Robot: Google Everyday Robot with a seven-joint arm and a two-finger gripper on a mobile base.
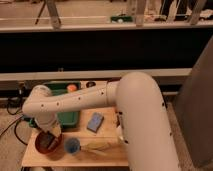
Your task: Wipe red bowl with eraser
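The red bowl [50,149] sits at the front left corner of the small wooden table [107,152]. My white arm reaches across from the right and bends down over it. My gripper [46,141] points down into the bowl, with a dark block, the eraser [45,143], at its tip inside the bowl. The arm's wrist hides the bowl's back rim.
A small blue cup [72,146] stands just right of the bowl. A yellowish object [99,146] lies beside the cup. A blue rectangular pad [94,121] lies mid-table. A green tray [67,105] with an orange ball [72,87] is behind.
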